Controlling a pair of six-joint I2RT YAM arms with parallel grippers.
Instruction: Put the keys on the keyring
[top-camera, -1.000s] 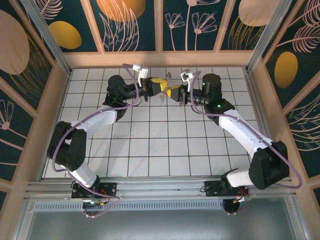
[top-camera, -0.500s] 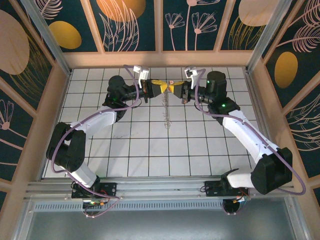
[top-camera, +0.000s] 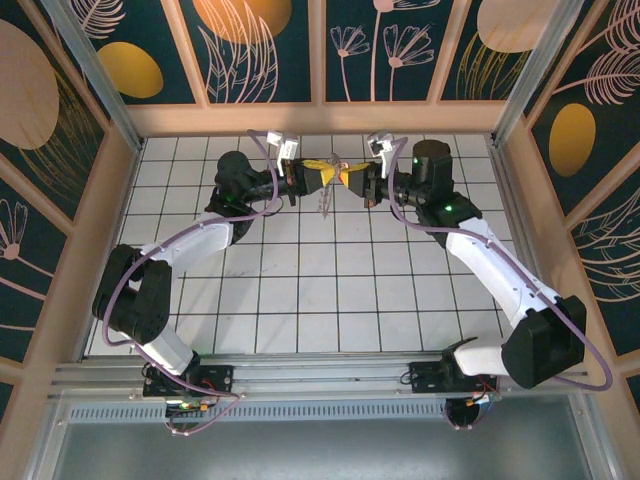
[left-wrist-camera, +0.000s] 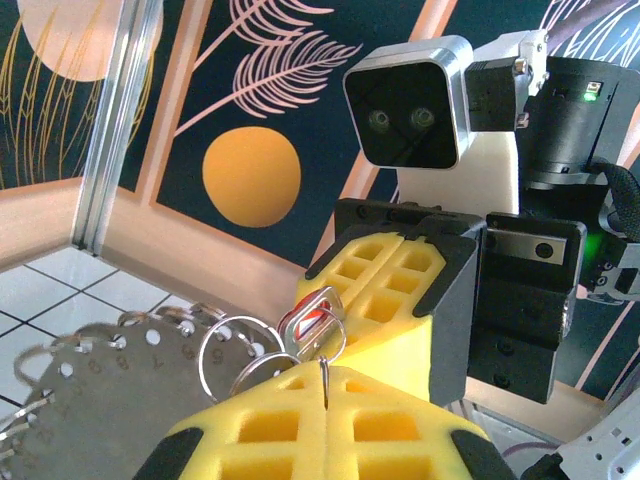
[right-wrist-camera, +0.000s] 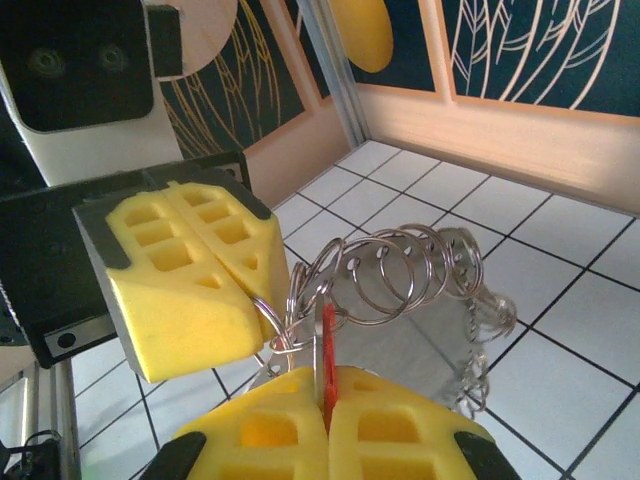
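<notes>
From the top view I have the left pincer (top-camera: 322, 172) and the right pincer (top-camera: 348, 178) nose to nose over the far end of the tiled surface (top-camera: 300, 290); the keyring (top-camera: 325, 198) dangles between them, so neither arm is the nearer.

On the left wrist view my left pincer (left-wrist-camera: 325, 400) is clamped tight on one thin wire loop of the keyring (left-wrist-camera: 235, 355); the rest, with its numbered tag (left-wrist-camera: 90, 410), hangs off to the left; the right pincer (left-wrist-camera: 395, 285) faces me just beyond, the red key (left-wrist-camera: 312, 322) at its tip, right against the loops.

On the right wrist view the right pincer (right-wrist-camera: 325, 425) is closed on the key (right-wrist-camera: 328, 350), held edge-on, its long axis pointing straight out from the pads towards the loops; the left pincer (right-wrist-camera: 200, 265) sits up and to the left; I judge the coming move turns on lining that axis with the pinched loop; whether it is threaded yet I cannot tell.
</notes>
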